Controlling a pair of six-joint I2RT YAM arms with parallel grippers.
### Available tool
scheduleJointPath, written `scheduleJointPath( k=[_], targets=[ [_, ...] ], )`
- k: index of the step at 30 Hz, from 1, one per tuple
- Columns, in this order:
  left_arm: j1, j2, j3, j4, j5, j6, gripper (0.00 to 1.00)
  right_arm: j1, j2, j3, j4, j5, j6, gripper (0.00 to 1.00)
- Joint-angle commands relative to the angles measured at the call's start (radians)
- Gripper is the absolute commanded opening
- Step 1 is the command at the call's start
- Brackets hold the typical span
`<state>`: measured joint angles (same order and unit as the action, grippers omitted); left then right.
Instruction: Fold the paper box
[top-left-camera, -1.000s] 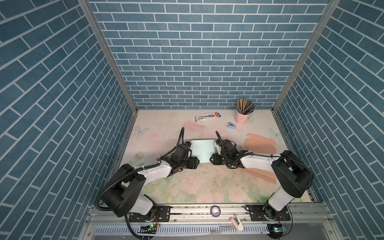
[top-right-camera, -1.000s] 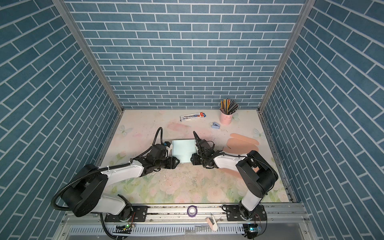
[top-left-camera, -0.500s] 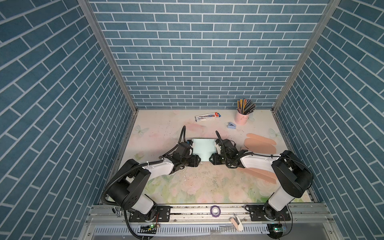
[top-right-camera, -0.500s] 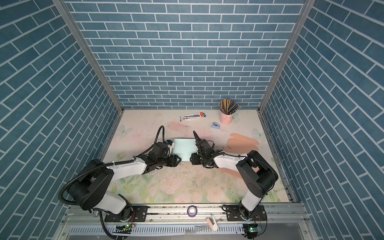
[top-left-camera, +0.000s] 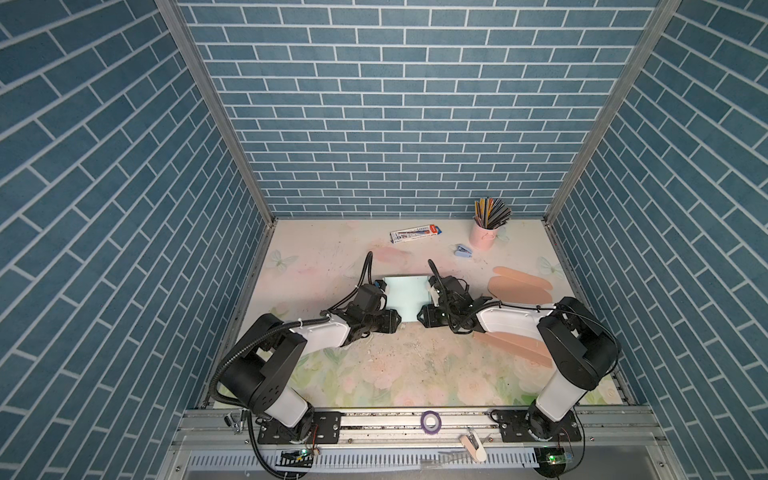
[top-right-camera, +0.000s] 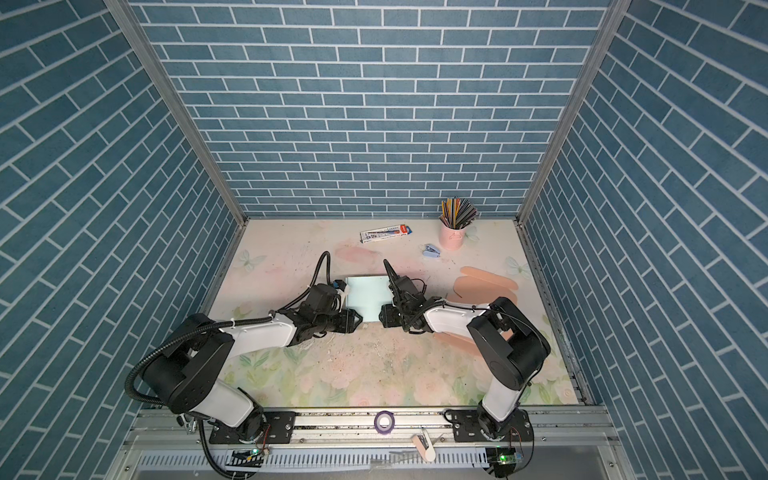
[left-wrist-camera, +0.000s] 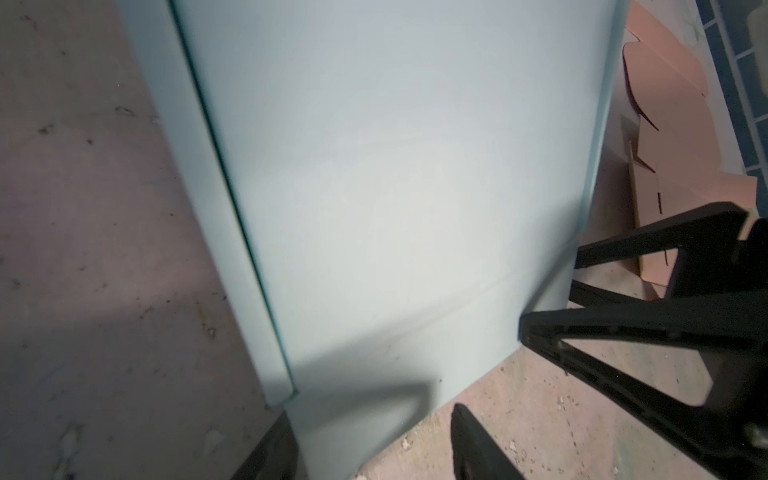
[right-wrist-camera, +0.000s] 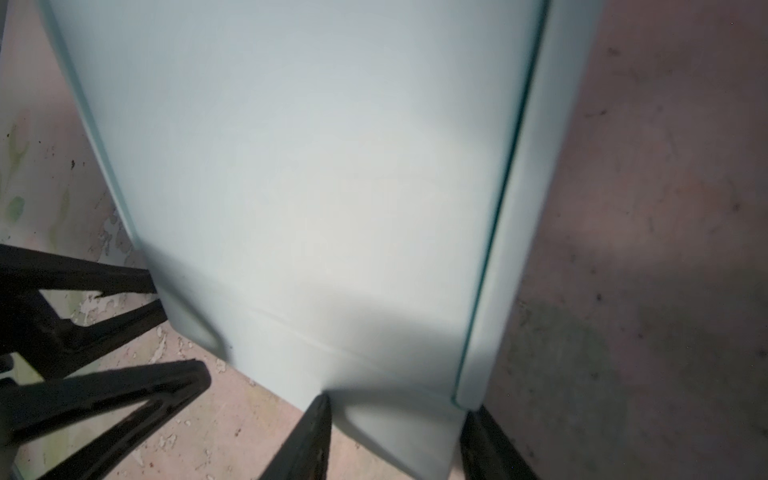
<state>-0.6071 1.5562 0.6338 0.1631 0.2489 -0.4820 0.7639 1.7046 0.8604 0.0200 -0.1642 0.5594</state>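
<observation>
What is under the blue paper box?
The pale blue paper box lies on the flowery table, and only table shows around its edges. What is right beneath it cannot be seen: the box covers that spot.

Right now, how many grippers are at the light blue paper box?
2. The left gripper straddles the near left corner of the paper box, jaws open; the right gripper straddles its near right corner, likewise open. Neither is hidden.
</observation>
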Motion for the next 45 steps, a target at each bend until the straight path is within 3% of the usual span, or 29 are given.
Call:
scheduleJointPath(
  k=[1,10,24,31,38,45],
  targets=[
    [0.001,-0.002,0.021,0.033,0.014,-0.002,0.58,-0.005,0.009,0.026,-0.012,0.018,-0.033,0.49],
    [0.025,-0.068,-0.015,-0.028,0.026,0.016,0.73,-0.009,0.018,0.026,-0.009,0.015,-0.033,0.49],
    [0.044,-0.088,0.0,-0.073,0.004,0.039,0.71,-0.013,0.003,0.028,-0.011,0.006,-0.033,0.49],
    [0.069,-0.136,0.081,-0.16,-0.036,0.106,0.72,-0.018,-0.063,0.035,-0.043,0.016,-0.039,0.62],
    [0.117,0.021,0.302,-0.223,-0.061,0.203,0.74,-0.038,-0.162,0.019,-0.091,0.049,-0.046,0.71],
    [0.15,0.327,0.609,-0.285,0.026,0.298,0.75,-0.015,-0.243,-0.025,-0.113,-0.016,-0.011,0.7]
  ],
)
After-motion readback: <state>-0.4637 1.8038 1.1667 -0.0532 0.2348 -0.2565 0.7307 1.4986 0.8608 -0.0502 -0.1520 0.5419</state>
